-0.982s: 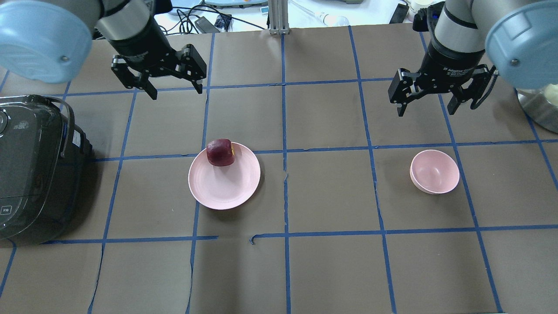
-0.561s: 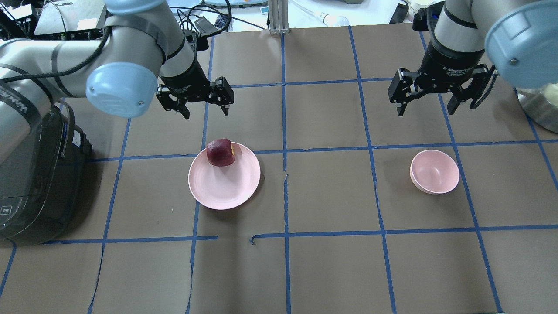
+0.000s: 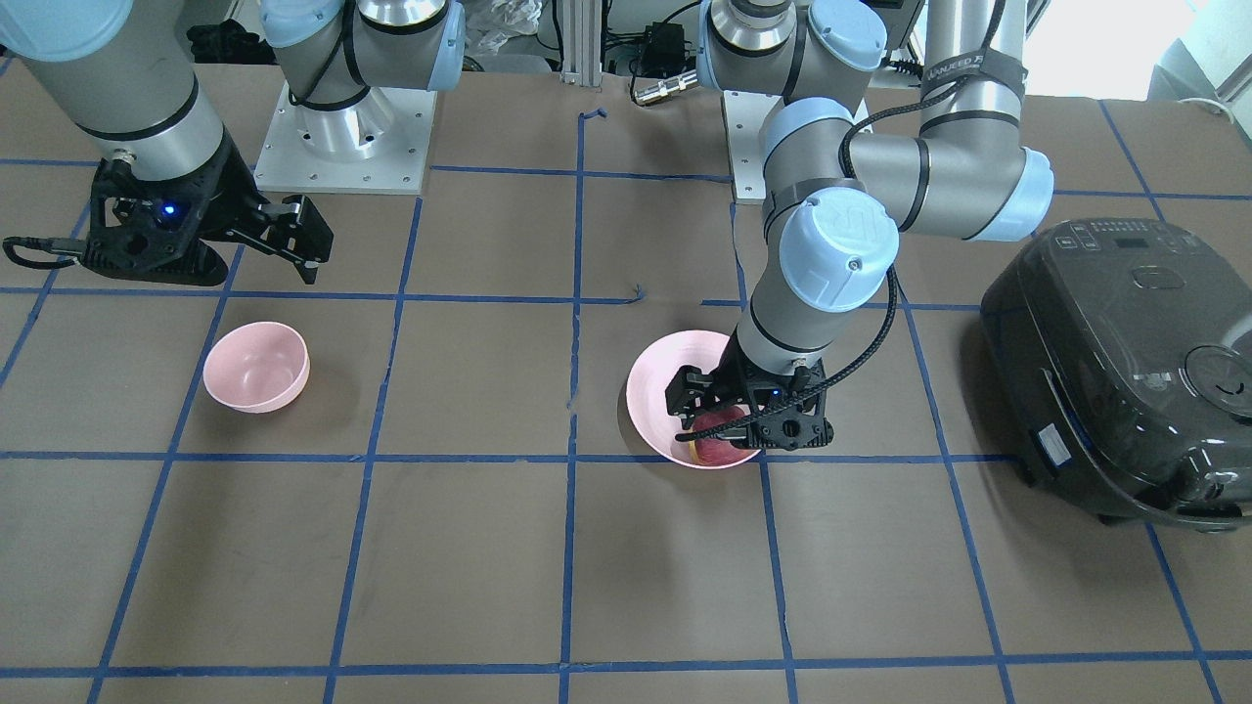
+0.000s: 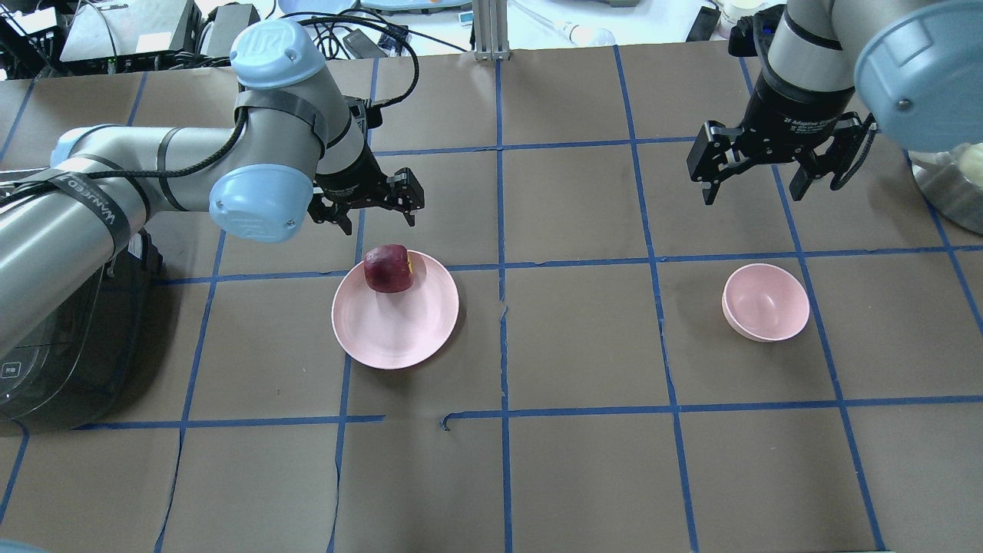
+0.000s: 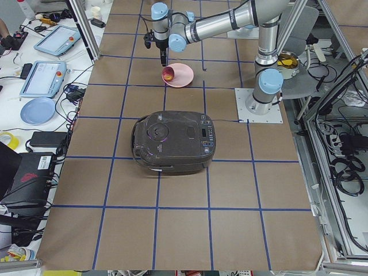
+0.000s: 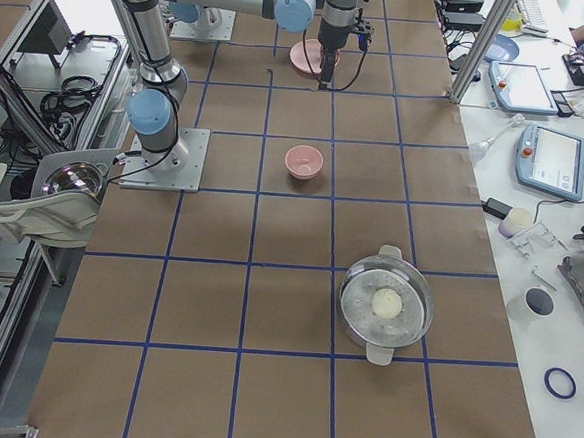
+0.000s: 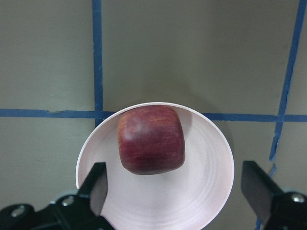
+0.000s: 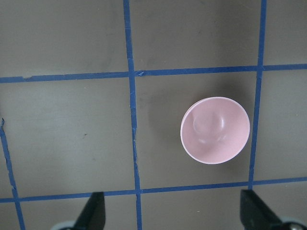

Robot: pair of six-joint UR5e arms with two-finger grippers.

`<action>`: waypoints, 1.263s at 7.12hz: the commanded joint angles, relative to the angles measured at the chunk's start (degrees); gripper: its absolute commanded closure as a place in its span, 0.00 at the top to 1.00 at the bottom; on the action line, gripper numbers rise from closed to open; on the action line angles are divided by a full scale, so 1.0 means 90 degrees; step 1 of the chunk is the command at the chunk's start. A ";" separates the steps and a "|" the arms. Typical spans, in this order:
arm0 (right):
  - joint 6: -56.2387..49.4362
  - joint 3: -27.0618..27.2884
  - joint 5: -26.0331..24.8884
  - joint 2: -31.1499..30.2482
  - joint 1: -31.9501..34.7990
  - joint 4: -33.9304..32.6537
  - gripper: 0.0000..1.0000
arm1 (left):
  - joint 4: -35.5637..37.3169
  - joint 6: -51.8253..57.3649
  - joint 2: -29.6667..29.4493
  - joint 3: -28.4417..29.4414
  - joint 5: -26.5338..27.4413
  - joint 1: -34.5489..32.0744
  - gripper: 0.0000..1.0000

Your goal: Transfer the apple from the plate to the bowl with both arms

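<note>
Left claw point(image 4: 378, 219), wide, above apple point(image 4: 389, 269) on plate point(image 4: 392, 338) rim toward the worktop's point(image 4: 584, 476) far edge; off-centre closing could roll it off; right claw point(image 4: 752, 196) wide.

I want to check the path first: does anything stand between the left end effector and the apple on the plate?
Nothing visible does. The left end effector hangs open over the apple, which lies uncovered on the plate.
</note>
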 commanded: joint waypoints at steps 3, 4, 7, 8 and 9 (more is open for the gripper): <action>-0.0482 0.0010 -0.0003 0.0033 -0.0155 -0.0019 1.00 | 0.0239 -0.0015 -0.0280 -0.0156 0.0035 0.0002 1.00; -0.0949 0.0010 -0.0003 0.0129 -0.0504 0.0048 1.00 | 0.0249 -0.0035 -0.0357 -0.0204 0.0026 0.0002 1.00; -0.2619 0.0467 0.0582 0.0325 -0.1638 -0.0348 1.00 | 0.0259 -0.0113 -0.0436 -0.0302 0.0035 0.0002 1.00; -0.3136 0.0749 0.0583 0.0500 -0.1863 -0.0883 1.00 | 0.0268 -0.0132 -0.0475 -0.0341 0.0035 0.0012 1.00; -0.3528 0.0984 0.0583 0.0598 -0.2010 -0.1217 1.00 | 0.0268 -0.0133 -0.0514 -0.0342 0.0035 0.0021 1.00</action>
